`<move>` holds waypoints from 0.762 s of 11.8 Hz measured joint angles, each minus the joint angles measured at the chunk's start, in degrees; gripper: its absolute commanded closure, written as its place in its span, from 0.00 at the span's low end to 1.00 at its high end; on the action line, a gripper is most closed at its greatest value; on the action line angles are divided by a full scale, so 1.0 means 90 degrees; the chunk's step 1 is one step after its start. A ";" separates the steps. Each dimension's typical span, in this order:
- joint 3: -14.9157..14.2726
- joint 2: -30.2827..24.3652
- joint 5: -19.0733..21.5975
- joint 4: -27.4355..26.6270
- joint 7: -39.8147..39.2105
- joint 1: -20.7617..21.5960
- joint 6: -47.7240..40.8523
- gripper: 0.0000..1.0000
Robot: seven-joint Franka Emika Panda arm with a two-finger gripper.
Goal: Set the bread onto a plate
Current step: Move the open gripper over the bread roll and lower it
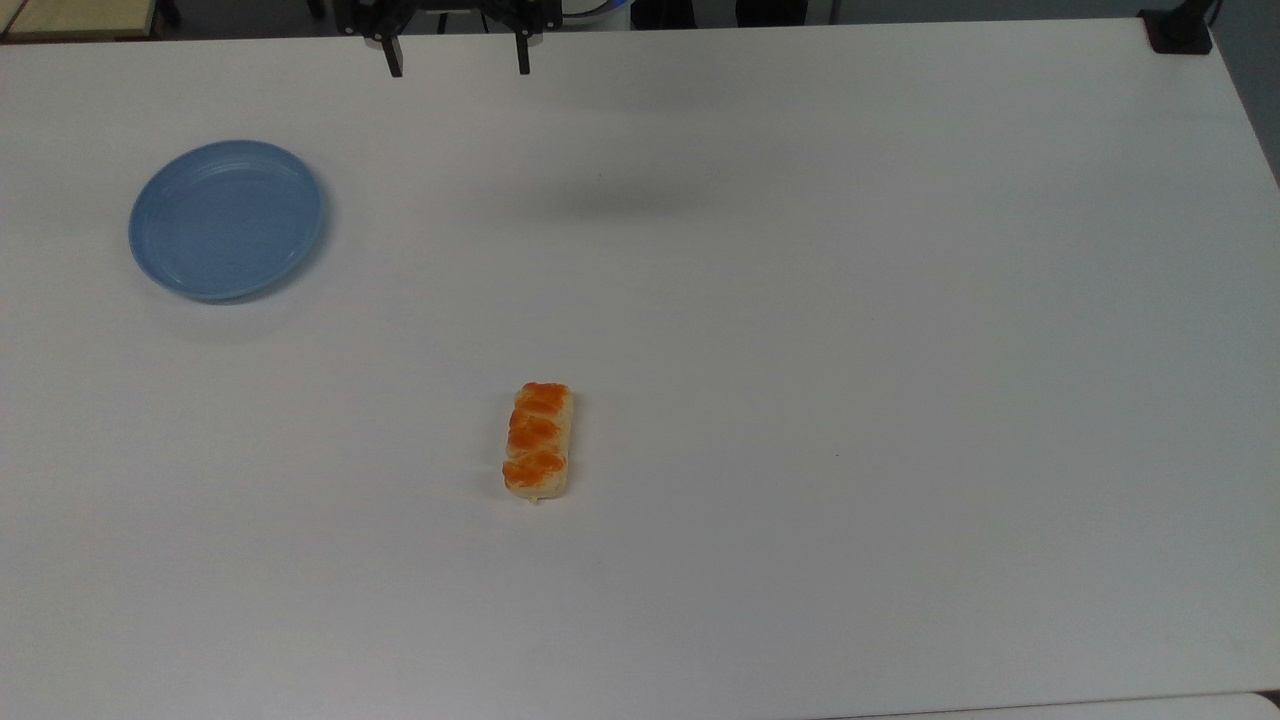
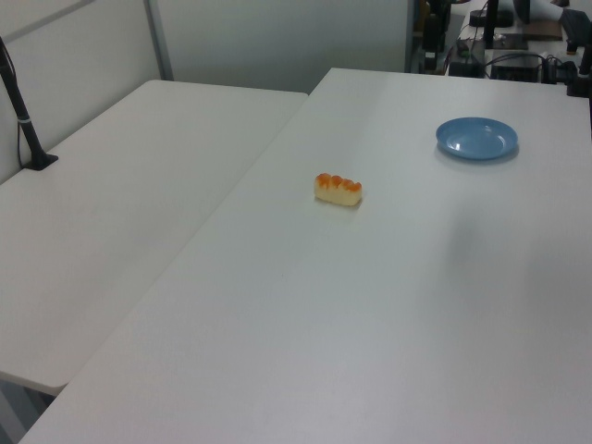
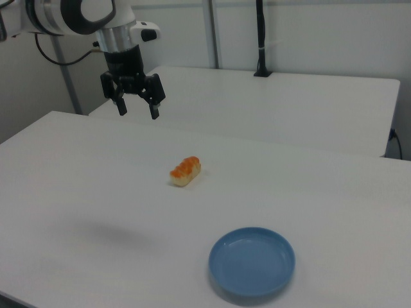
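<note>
The bread [image 1: 538,440] is a small pale loaf with three orange-brown bumps, lying flat on the white table [image 1: 800,300] near the middle; it also shows as the loaf [image 2: 338,189] and the loaf [image 3: 185,171]. The plate [image 1: 226,219] is round, light blue and bare, at the top view's left; the same plate [image 2: 476,138] and plate [image 3: 252,261] sit well apart from the bread. My gripper [image 1: 458,68] hangs open at the top view's upper edge, high above the table. In the right view the gripper [image 3: 137,110] is up and to the left of the bread, holding nothing.
A second white table [image 2: 120,213] adjoins on the left view's left, with a black post [image 2: 23,125] on it. A black clamp [image 1: 1180,28] sits at the top view's upper right corner. A dark post [image 3: 261,38] stands on the far table.
</note>
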 measured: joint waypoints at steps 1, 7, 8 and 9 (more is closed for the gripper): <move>0.0000 0.0016 0.0000 0.0000 0.0000 0.0000 0.0023 0.00; 0.0046 0.0496 0.0241 -0.0005 0.0087 0.0010 0.0615 0.00; 0.0050 0.0705 0.0359 -0.0009 0.0234 0.0022 0.0977 0.00; 0.0061 0.0940 0.0384 -0.0012 0.0506 0.0055 0.1255 0.00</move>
